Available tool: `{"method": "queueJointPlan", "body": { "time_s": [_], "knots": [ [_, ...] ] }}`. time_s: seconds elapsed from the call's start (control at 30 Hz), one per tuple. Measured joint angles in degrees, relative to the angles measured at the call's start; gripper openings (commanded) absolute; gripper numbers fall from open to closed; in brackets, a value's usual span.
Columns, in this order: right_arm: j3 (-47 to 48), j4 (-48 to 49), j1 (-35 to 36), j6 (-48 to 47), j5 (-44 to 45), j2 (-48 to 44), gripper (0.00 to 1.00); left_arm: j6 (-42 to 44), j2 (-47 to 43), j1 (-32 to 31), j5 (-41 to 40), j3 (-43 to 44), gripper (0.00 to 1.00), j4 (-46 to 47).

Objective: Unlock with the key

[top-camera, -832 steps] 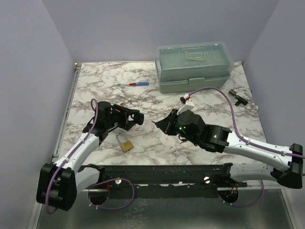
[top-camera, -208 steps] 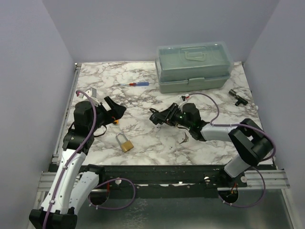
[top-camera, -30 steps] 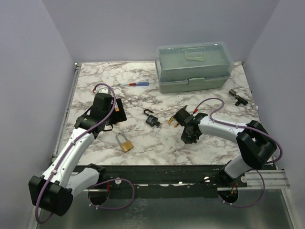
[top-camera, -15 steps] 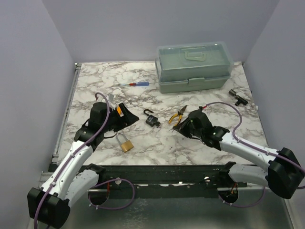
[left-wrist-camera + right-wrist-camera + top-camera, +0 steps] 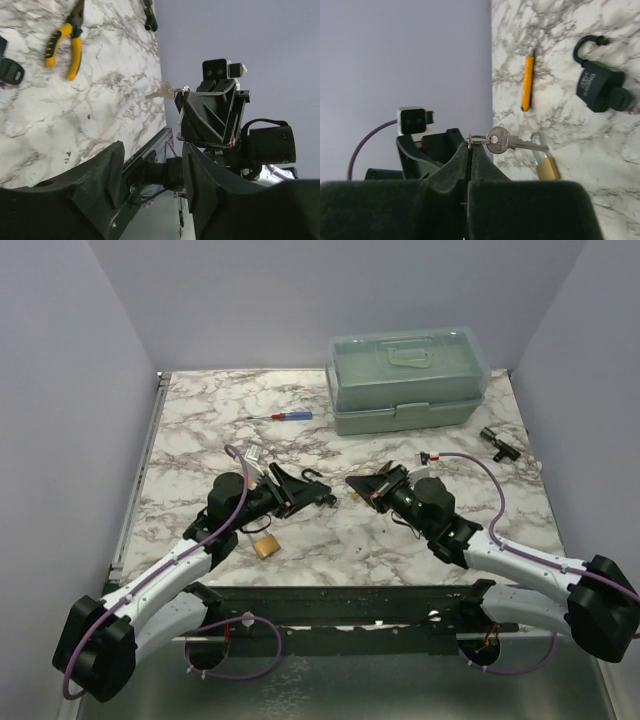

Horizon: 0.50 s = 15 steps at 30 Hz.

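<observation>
Right gripper (image 5: 470, 149) holds the key (image 5: 512, 142) facing the left gripper (image 5: 152, 149).
The right fingers are pressed together on the key's ring, and the key sticks out sideways from their tips, between the two grippers. The left fingers are spread with nothing between them. A black padlock (image 5: 600, 90), shackle open, and a brass padlock (image 5: 546, 167) lie apart on the table (image 5: 200, 430).

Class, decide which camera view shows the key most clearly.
Right wrist: the key sits mid-frame, close and side-on, its ring pinched in the right gripper. Left wrist shows it small and distant; top external barely shows it.
</observation>
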Motion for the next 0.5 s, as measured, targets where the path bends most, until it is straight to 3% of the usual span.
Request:
{"method": "queueJointPlan", "body": {
  "time_s": [0.2, 0.5],
  "knots": [
    [-1.03, 9.62, 2.19, 0.66, 0.02, 0.57, 0.00, -2.36, 5.60, -3.93, -0.13, 0.02, 0.43, 9.81],
    [-1.03, 13.55, 3.48, 0.68, 0.04, 0.79, 0.00, -4.61, 7.48, -4.70, -0.74, 0.04, 0.40, 18.80]
  ]
}}
